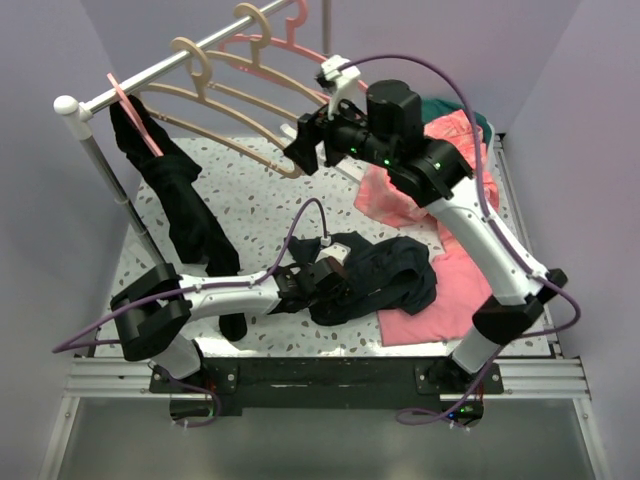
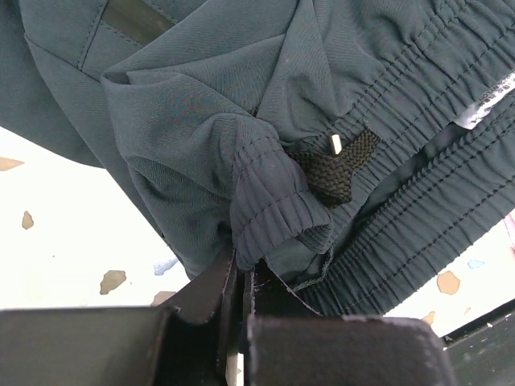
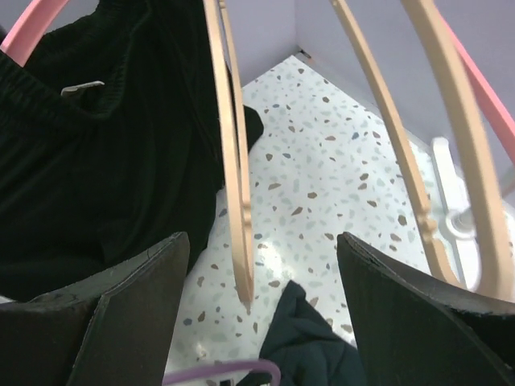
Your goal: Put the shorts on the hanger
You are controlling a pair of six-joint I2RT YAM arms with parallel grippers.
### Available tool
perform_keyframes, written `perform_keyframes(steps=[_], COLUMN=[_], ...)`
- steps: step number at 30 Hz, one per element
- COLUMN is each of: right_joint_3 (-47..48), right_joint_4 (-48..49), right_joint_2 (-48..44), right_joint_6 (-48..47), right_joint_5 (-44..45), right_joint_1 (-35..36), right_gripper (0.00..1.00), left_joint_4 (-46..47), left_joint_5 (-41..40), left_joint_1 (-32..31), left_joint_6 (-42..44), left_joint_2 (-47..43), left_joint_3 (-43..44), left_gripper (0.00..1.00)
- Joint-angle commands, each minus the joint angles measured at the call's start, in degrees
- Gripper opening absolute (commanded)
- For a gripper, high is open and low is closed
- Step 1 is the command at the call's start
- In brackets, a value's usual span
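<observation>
The dark navy shorts [image 1: 390, 275] lie crumpled on the speckled table [image 1: 250, 200], near the front middle. My left gripper [image 1: 335, 278] is shut on a fold of their elastic waistband [image 2: 273, 217], low over the table; the drawstring [image 2: 338, 165] shows beside it. The beige hanger [image 1: 235, 105] hangs from the rail [image 1: 180, 62]. My right gripper [image 1: 304, 150] is open at the hanger's lower right end. In the right wrist view one beige hanger arm [image 3: 236, 201] runs between the open fingers [image 3: 137, 305] without touching them. The shorts also show below in that view [image 3: 310, 346].
A long black garment [image 1: 180, 210] on a pink hanger hangs at the rail's left end [image 3: 88, 161]. A second beige hanger [image 1: 255, 25] and a pink hanger [image 1: 292, 28] hang further back. Pink cloths [image 1: 440, 300] and a teal cloth [image 1: 482, 125] lie at the right.
</observation>
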Motion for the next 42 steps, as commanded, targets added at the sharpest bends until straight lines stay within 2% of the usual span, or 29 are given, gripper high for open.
perform_keyframes(steps=[1, 5, 7, 15, 21, 22, 25, 34, 42], right_joint_3=[9.67, 16.7, 17.07, 16.28, 15.66, 15.84, 16.28, 12.94, 9.69], right_joint_4=[-4.59, -6.97, -6.45, -4.07, -1.79, -1.61, -1.08, 5.77, 7.09], right_joint_2=[5.98, 11.43, 12.66, 13.9, 13.55, 13.55, 13.98, 10.91, 7.4], right_joint_6=[-4.14, -6.33, -6.43, -6.86, -6.78, -6.78, -6.6, -5.2, -5.46], right_joint_5=[-0.6, -1.04, -1.48, -1.4, -1.57, -1.66, -1.31, 0.53, 3.96], right_joint_1=[1.76, 2.55, 2.9, 3.6, 3.6, 3.6, 3.6, 3.69, 3.69], right_gripper=[0.78, 0.75, 0.74, 0.52, 0.23, 0.15, 0.0, 0.0, 0.0], left_joint_4=[1.17, 0.73, 0.73, 0.47, 0.21, 0.2, 0.29, -0.06, -0.5], left_joint_5=[0.91, 1.44, 1.35, 1.0, 0.39, 0.39, 0.3, -0.4, -0.84], left_joint_1=[0.45, 0.71, 0.71, 0.98, 1.07, 1.07, 1.07, 1.15, 1.24], left_joint_6=[1.74, 2.09, 2.09, 1.65, 1.3, 1.21, 1.3, 1.21, 1.47], left_joint_2=[0.22, 0.14, -0.13, -0.74, -1.45, -1.62, -2.15, -3.38, -4.34], left_joint_3=[1.25, 1.6, 1.6, 1.16, 0.9, 0.9, 0.72, 0.28, 0.11], left_gripper=[0.0, 0.0, 0.0, 0.0, 0.0, 0.0, 0.0, 0.0, 0.0])
